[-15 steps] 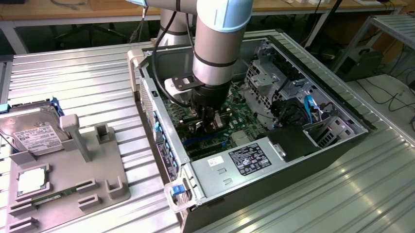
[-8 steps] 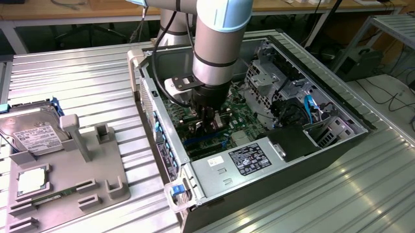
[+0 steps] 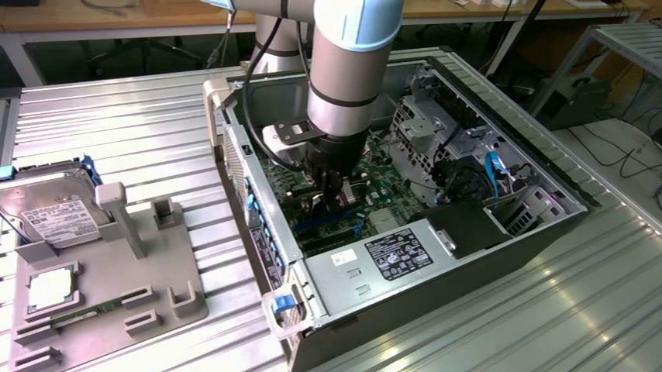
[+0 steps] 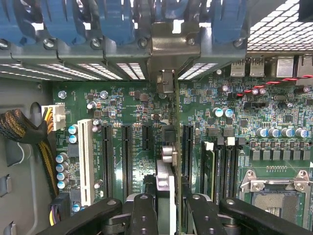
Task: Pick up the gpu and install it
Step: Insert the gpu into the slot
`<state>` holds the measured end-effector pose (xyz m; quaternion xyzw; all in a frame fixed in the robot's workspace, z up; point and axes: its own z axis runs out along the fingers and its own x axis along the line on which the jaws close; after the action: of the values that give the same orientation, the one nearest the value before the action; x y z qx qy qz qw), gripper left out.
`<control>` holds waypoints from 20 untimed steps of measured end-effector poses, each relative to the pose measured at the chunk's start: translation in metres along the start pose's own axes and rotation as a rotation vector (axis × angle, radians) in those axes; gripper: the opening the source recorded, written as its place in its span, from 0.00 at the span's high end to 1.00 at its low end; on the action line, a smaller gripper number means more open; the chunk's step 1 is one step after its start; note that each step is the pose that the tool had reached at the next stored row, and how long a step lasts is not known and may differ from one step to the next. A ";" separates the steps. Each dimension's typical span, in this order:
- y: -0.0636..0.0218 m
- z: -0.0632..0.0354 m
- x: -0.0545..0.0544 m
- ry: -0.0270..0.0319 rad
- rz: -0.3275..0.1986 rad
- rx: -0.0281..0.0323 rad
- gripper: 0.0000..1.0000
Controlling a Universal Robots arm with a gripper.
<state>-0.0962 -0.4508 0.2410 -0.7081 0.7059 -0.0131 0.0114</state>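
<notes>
Lying open on the ribbed tabletop [image 3: 124,116], the computer case [image 3: 548,178] exposed its green motherboard [image 4: 122,98]. The gpu [image 4: 165,177] stood on edge over the expansion slots [image 4: 126,156], pinched flat-sided by the hand [image 4: 168,201]. Judged light, stiff and fragile; best held by its bare upper edge.

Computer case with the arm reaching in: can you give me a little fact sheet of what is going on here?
Arm: reaches down into the open computer case
Tool: shut on the graphics card, gripping it edge-on
Card position: upright over the long slots of the green circuit board; whether it is seated cannot be told
Outside the case: a grey holder carrying a hard drive, on the exterior view's left
</notes>
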 end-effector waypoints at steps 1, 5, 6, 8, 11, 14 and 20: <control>0.0000 0.0000 0.000 0.0000 0.000 0.0000 0.71; -0.0003 -0.0004 0.000 -0.0005 0.000 0.0003 0.71; -0.0004 -0.0008 0.000 -0.0005 0.000 0.0003 0.71; -0.0007 -0.0019 0.000 0.0000 0.000 0.0001 0.71; -0.0013 -0.0026 0.000 0.0000 0.000 0.0000 0.71; -0.0013 -0.0026 0.000 -0.0001 0.000 0.0000 0.71; -0.0013 -0.0026 0.001 -0.0001 0.000 0.0000 0.71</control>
<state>-0.0949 -0.4519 0.2437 -0.7081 0.7059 -0.0131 0.0114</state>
